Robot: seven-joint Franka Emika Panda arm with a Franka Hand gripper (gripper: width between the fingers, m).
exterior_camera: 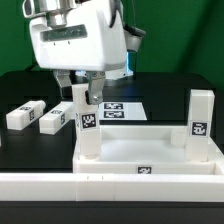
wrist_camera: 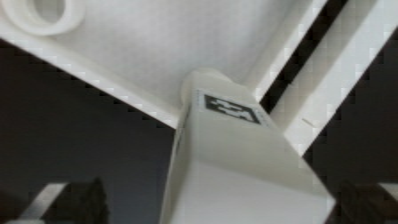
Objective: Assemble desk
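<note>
Tool spread wide around the upright leg, which is standing in the desk panel corner on the exterior view's left.

White desk panel; white legs, black-and-white square tags; black table.

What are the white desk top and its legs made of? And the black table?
The desk top and legs are probably white plastic. They look smooth and slightly shiny, with neat moulded edges and a raised rim. The table is matte black with no shine. It could be cloth or painted board, I cannot tell which.
</note>
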